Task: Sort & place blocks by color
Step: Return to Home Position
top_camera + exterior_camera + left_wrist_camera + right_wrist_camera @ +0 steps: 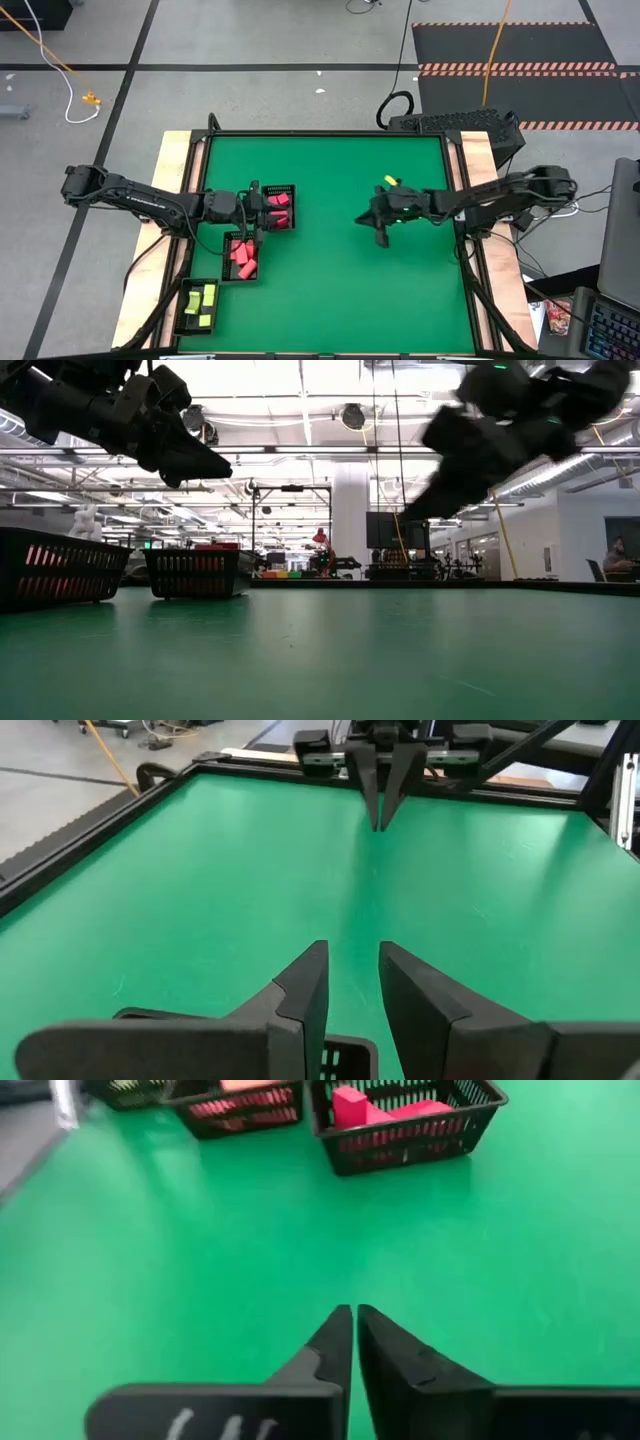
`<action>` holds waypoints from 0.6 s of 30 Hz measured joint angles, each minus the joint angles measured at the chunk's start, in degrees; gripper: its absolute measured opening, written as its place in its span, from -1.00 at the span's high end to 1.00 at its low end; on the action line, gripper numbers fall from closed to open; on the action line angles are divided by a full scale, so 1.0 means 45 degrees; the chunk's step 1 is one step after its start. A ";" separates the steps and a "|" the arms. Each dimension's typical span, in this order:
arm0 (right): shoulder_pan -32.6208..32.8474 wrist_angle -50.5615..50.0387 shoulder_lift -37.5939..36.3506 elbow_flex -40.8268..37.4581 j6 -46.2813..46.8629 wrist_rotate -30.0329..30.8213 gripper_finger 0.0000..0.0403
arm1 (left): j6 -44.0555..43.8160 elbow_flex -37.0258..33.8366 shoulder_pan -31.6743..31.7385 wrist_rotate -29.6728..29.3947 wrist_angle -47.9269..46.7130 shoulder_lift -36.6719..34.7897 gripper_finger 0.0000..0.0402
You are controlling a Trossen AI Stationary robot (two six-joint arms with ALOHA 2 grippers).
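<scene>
All the blocks I see lie in three black mesh trays by the table's left edge: magenta-red blocks (279, 210) (372, 1108) in the far tray, salmon blocks (243, 256) in the middle one, yellow blocks (203, 300) in the near one. My left gripper (262, 211) (353, 982) hovers above the left rim of the magenta tray (335, 1050), its fingers a narrow gap apart with nothing between them. My right gripper (379, 232) (354, 1323) hangs shut and empty above bare green mat, right of the table's middle.
The green mat (340, 290) stretches between the trays and the right arm. In the low view two trays (60, 568) (195, 571) stand at the left. A small yellow spot (390, 181) shows beside the right arm; what it is I cannot tell.
</scene>
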 joint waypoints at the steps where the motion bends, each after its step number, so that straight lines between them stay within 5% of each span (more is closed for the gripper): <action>1: -0.0035 0.0391 -0.0425 -0.0544 0.0150 -0.0024 0.95 | -0.0003 0.0000 0.0000 0.0000 -0.0024 0.0000 0.54; 11: -0.0296 0.4087 -0.4964 -0.5689 0.1397 -0.0041 0.99 | -0.0084 -0.0023 0.0000 -0.0005 -0.0367 -0.0557 0.54; 18: -0.0295 0.1925 -0.7541 -0.6219 0.1513 -0.0693 1.00 | -0.0405 -0.1448 -0.0010 -0.0196 -0.0132 -0.2437 0.54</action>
